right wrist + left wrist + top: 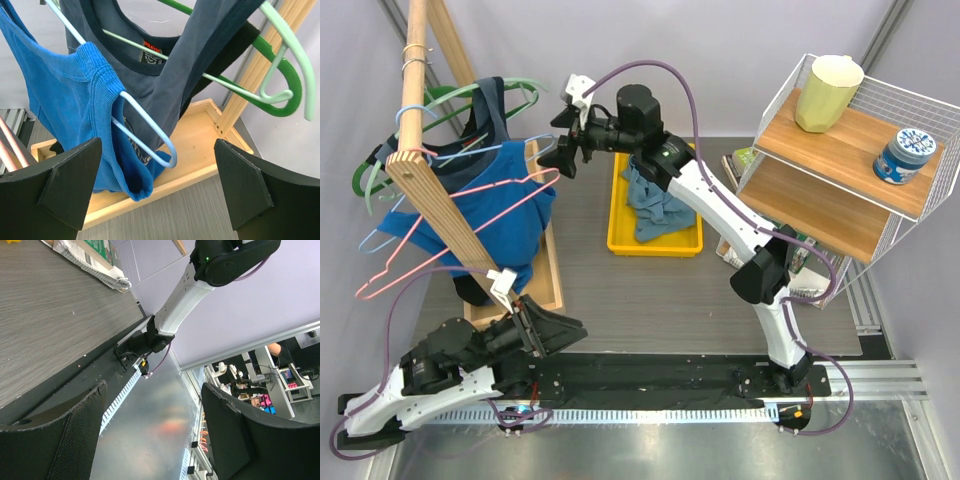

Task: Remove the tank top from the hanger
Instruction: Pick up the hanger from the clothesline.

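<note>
Grey tabletop (650, 300), yellow bin (655, 247) with blue-grey cloth (650, 205)

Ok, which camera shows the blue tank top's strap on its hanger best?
Right wrist view: the blue tank top hangs close up, strap over the light blue hanger. Top external shows the whole garment, small; left wrist shows none.

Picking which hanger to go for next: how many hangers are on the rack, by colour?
Mint green hanger: 1
Dark green hanger: 1
Light blue hanger: 1
Pink hanger: 1
Total: 4
</note>
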Tool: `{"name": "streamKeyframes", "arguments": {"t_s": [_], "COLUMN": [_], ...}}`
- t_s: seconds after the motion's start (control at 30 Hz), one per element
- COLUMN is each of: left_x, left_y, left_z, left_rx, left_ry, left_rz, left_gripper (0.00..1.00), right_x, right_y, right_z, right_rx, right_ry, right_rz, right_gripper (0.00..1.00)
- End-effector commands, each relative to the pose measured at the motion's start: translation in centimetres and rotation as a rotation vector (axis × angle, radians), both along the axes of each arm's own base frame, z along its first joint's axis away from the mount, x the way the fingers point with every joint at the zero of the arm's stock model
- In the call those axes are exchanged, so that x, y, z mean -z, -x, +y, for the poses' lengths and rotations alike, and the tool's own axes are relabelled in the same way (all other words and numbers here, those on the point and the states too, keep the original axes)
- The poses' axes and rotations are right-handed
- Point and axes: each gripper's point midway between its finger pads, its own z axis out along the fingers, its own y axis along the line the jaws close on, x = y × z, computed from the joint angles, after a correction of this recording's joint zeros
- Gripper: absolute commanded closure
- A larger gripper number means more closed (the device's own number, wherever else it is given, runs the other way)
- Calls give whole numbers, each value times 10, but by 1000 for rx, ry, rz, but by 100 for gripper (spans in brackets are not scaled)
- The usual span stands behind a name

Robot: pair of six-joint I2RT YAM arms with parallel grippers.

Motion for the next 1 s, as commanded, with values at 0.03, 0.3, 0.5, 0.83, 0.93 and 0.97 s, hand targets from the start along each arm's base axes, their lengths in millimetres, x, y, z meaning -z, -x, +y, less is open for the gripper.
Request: {"name": "streamKeyframes", "arguments": {"t_s": [0.03, 0.3, 0.5, 0.83, 0.93, 0.97], "left_x": [-17, -16, -12, -14, -14, -13], "left_y": [4, 3, 3, 2, 2, 2], "left_z": [13, 19, 18, 19, 20, 20], "left_rx": [-2, -17, -18, -26, -28, -29], "left_ry": [59, 38, 31, 38, 36, 32], "left_rz": [-41, -35, -19, -14, -13, -10], "left_gripper": [23, 24, 24, 24, 24, 24], "right_x": [-30, -28, -28, -27, -28, -26], "right_y": [11, 42, 63, 69, 71, 71], "right_z": [8, 16, 21, 27, 28, 29], "right_rx": [-79, -204, -259, -254, -257, -256], "right_ry": [-97, -116, -118, -118, -123, -121], "right_rz": [-59, -14, 20, 45, 77, 87], "right_gripper": [0, 5, 21, 55, 73, 76]}}
